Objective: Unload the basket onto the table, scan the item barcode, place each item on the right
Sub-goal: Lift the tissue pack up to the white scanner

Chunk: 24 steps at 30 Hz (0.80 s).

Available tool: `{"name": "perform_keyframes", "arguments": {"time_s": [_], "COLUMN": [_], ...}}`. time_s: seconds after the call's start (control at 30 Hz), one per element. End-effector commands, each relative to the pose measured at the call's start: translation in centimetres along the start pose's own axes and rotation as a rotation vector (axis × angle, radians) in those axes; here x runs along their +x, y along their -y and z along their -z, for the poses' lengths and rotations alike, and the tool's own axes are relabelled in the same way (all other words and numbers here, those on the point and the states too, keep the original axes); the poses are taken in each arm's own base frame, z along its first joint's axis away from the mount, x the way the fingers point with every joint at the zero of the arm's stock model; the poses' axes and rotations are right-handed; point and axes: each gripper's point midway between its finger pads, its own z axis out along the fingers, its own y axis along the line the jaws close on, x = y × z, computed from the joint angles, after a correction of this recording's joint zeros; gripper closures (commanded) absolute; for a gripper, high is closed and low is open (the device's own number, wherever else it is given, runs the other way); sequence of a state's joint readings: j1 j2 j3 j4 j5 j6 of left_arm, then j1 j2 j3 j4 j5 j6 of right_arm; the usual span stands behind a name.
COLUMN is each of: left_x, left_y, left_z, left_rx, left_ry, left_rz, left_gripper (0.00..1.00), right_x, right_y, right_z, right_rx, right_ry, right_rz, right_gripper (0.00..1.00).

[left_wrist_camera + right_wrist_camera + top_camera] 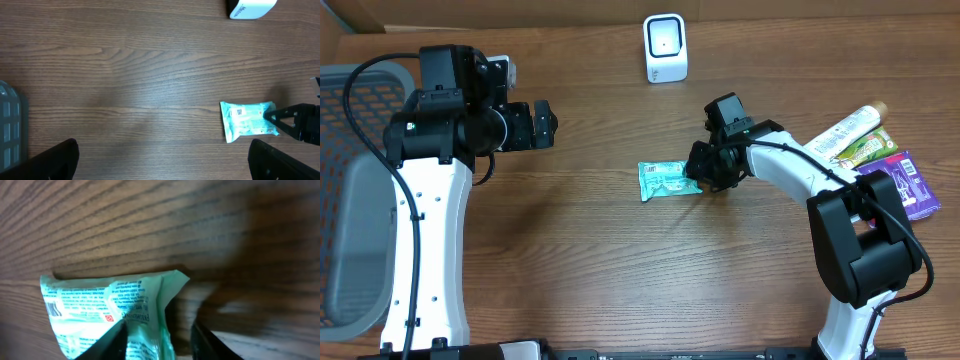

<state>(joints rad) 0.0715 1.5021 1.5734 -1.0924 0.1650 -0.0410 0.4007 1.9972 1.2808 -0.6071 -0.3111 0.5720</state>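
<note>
Two grippers and one teal packet (pixel 666 181), entered as we find them.

- Teal packet: lies flat on the wooden table (pixel 600 260) at the middle of the overhead frame. Its printed face is up, and we see what looks like a barcode near its left end in the right wrist view.
- Right gripper (pixel 697 172): at the packet's right edge, with its jaws partly spread and straddling that edge. One finger (pixel 112 342) touches the wrapper; bare wood shows between the other and the wrapper.
- Left gripper (pixel 546 122): upper left, well apart from the packet, with its jaws spread wide on nothing.
- White scanner (pixel 665 47): top centre.
- Grey basket (pixel 345 200): left edge.
- Tube (pixel 848 127), green pouch (pixel 868 150) and purple packet (pixel 908 185): bunched together at the right edge.
</note>
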Motion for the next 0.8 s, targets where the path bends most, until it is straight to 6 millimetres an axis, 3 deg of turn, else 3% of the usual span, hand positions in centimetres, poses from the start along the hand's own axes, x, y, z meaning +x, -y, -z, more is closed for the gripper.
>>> {"name": "perform_keyframes", "arguments": {"time_s": [0.0, 0.23, 0.3, 0.33, 0.37, 0.4, 0.53, 0.67, 0.77], "left_x": [-0.5, -0.5, -0.5, -0.5, -0.5, -0.5, -0.5, -0.5, -0.5], "left_y": [0.4, 0.5, 0.4, 0.4, 0.4, 0.4, 0.4, 0.4, 0.4], "left_z": [0.3, 0.3, 0.3, 0.3, 0.3, 0.3, 0.3, 0.3, 0.3], "left_rx": [0.012, 0.012, 0.012, 0.012, 0.012, 0.012, 0.012, 0.012, 0.012], "left_ry": [0.013, 0.013, 0.013, 0.012, 0.013, 0.013, 0.013, 0.013, 0.012], "left_rz": [-0.03, -0.03, -0.03, -0.03, -0.03, -0.03, -0.03, -0.03, -0.03], "left_gripper": [0.0, 0.0, 0.0, 0.0, 0.0, 0.0, 0.0, 0.01, 0.0], "right_x": [2.1, 3.7, 3.8, 3.7, 3.7, 3.7, 3.1, 1.9, 0.5], "right_y": [0.0, -0.6, -0.8, -0.8, -1.0, -1.1, -2.0, -5.0, -7.1], "right_z": [-1.3, -4.0, -4.6, -4.9, -4.9, -5.0, -4.7, -1.9, 2.2], "right_rx": [-0.033, -0.133, -0.142, -0.146, -0.16, -0.165, -0.216, -0.37, -0.448], "right_ry": [-0.088, -0.196, -0.204, -0.205, -0.207, -0.208, -0.196, -0.171, -0.092], "right_rz": [-0.025, -0.096, -0.128, -0.131, -0.127, -0.127, -0.102, 0.029, 0.139], "right_gripper": [0.56, 0.58, 0.66, 0.75, 0.9, 0.96, 0.96, 0.96, 0.96]}}
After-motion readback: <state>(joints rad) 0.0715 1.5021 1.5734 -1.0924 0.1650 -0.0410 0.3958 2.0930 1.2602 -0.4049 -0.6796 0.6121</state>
